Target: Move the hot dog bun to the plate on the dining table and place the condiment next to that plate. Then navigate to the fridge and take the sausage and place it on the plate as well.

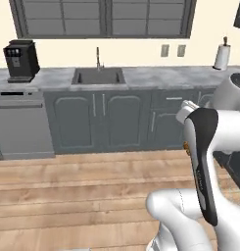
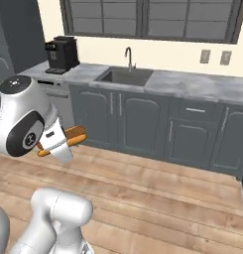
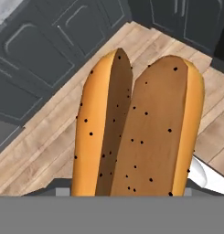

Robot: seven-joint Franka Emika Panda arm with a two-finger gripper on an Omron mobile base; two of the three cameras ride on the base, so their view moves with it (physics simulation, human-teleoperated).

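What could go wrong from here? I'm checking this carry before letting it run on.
1. The hot dog bun sits in the gripper high above bare wood floor; if the grip slips, it would likely fall there.
2. The bun juts out sideways past the hand, so a wide swing near the cabinets might knock it loose.

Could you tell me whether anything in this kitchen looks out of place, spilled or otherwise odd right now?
Nothing stands out. The hot dog bun is carried in the tool above the wooden floor, whole and with nothing spilled. The coffee machine, sink and paper towel roll sit upright on the counter, and the cabinet doors look closed.
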